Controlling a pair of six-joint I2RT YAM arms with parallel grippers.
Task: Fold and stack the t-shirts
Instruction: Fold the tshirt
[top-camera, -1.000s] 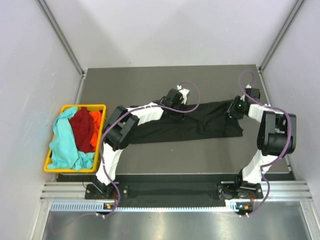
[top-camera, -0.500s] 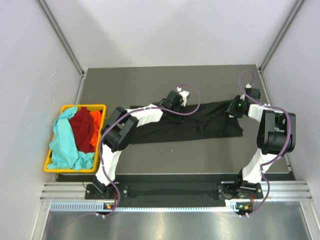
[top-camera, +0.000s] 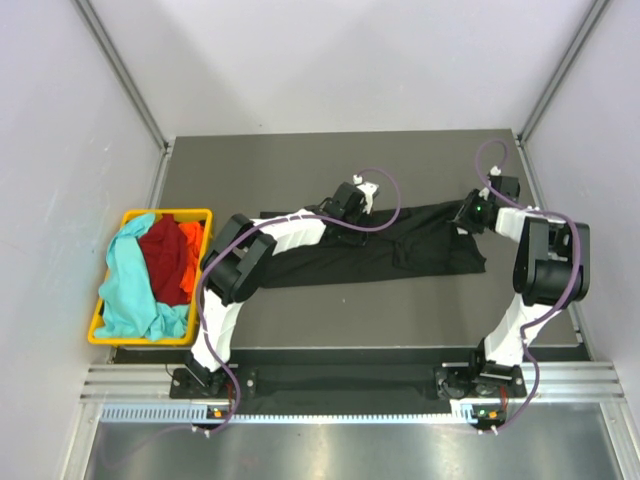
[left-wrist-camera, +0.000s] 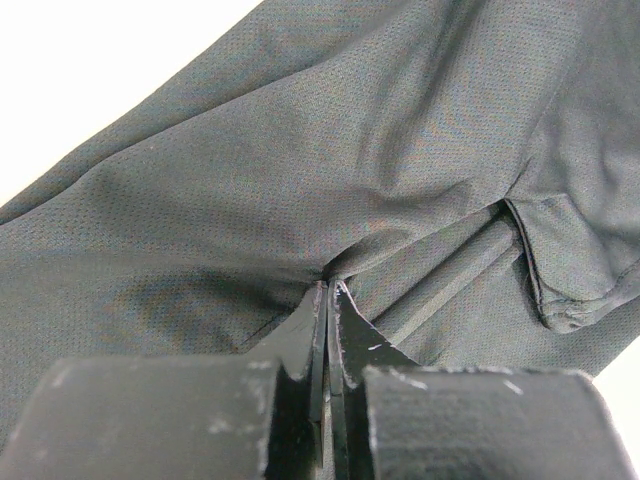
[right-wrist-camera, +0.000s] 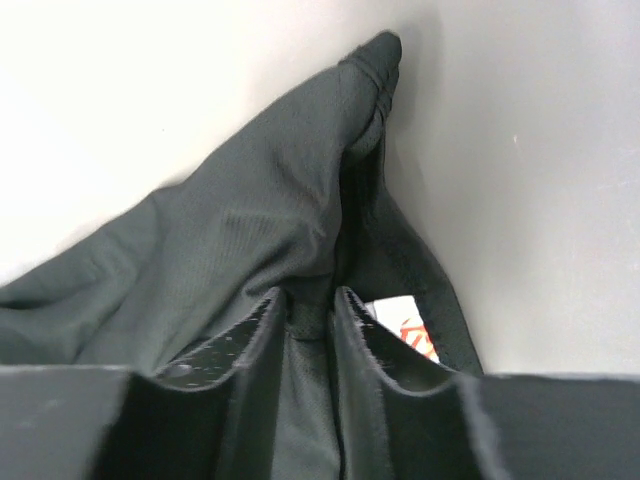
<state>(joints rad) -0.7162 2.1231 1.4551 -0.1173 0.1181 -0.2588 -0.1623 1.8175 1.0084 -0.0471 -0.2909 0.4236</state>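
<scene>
- Nearest, at the left edge of the counter (top-camera: 400, 160), the yellow basket (top-camera: 205, 213) holds the teal t-shirt (top-camera: 125, 280), red t-shirt (top-camera: 165, 255) and orange t-shirt (top-camera: 190, 260) in an unfolded heap.
- The black t-shirt (top-camera: 400, 250) lies stretched sideways across the middle of the counter, rumpled and not yet squared.
- Farther back, the left hand (left-wrist-camera: 328, 290) is pinched tight on a tuck of black cloth near the shirt's far edge.
- The right hand (right-wrist-camera: 310, 295) is closing on the collar end, just beside the white neck label (right-wrist-camera: 400, 325).
- This looks like the spreading or first fold of the first shirt. The next move likely needs both hands travelling together, keeping the cloth taut.
</scene>
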